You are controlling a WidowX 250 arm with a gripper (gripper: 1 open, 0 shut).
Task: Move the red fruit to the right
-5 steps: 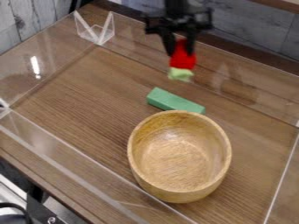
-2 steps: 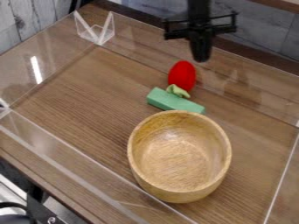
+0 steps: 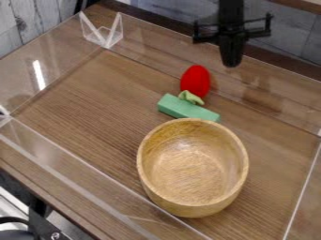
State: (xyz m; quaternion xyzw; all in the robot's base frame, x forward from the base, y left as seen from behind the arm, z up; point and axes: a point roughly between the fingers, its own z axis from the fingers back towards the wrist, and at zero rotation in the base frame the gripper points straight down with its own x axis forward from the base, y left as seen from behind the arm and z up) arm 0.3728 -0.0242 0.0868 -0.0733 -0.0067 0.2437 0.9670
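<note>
On the brown wooden surface, at the far left, there is 1 clear plastic corner piece. To the right of it, near the middle, 1 red toy fruit with pale green leafy cap lies just beside 1 flat green rectangular block, and 1 round light wooden bowl is nearer to the camera. Further right, the black end effector hangs apart from the fruit, its jaws closed narrow, with nothing held.
</note>
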